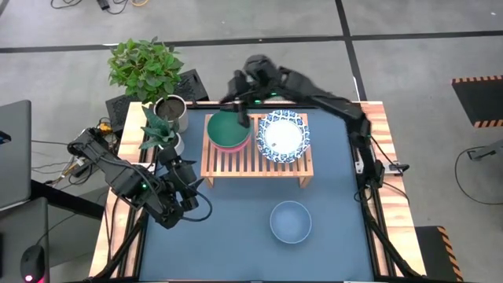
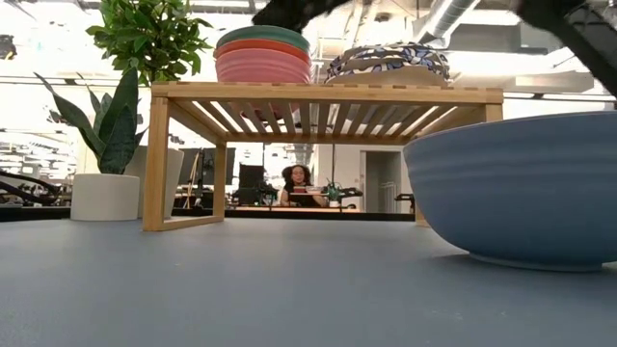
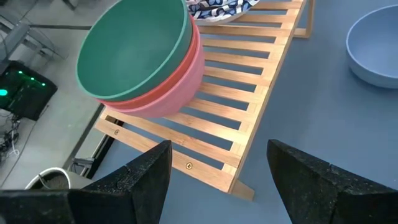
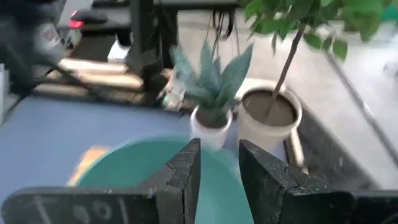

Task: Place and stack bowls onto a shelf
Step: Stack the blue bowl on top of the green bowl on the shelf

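Observation:
The light-wood shelf (image 1: 255, 161) stands at the table's far middle. On its left half a green bowl (image 1: 228, 130) is nested in a pink-red one (image 3: 177, 87). On its right half sit stacked white bowls with blue patterned rims (image 1: 284, 135). A blue bowl (image 1: 291, 221) rests on its base on the tabletop, nearer than the shelf. My right gripper (image 1: 240, 118) hangs just above the green bowl's far right rim, fingers (image 4: 186, 171) a little apart with nothing between them. My left gripper (image 3: 217, 168) is partly open and empty, left of the shelf's left end.
A leafy plant in a whitish pot (image 1: 170, 110) and a spiky plant in a white pot (image 1: 161, 140) stand close to the shelf's left end, beside my left gripper. A laptop (image 1: 14, 153) lies off the table's left. A person (image 2: 299, 181) sits far behind.

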